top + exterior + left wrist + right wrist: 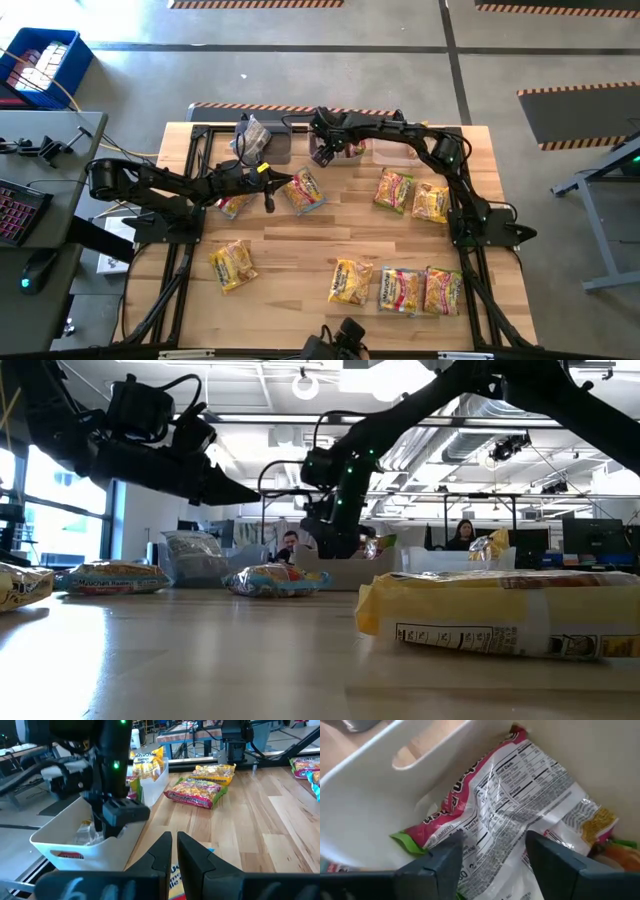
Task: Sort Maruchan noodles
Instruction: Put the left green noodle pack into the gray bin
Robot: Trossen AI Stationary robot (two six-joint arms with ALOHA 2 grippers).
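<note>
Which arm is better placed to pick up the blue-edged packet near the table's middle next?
Left. The left gripper, fingers shut, hangs right beside the blue-edged packet. The right gripper is open over a bin at the far edge, above a pink packet.

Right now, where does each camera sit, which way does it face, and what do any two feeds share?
High: overhead, straight down; both arms, table.
Low: tabletop level, facing the room; arms above, packet near.
Left wrist: past shut left gripper toward white bin, right arm above it.
Right wrist: down into the bin; open right gripper over pink packet.
Shared: high and left wrist both show right gripper at the bin.
</note>
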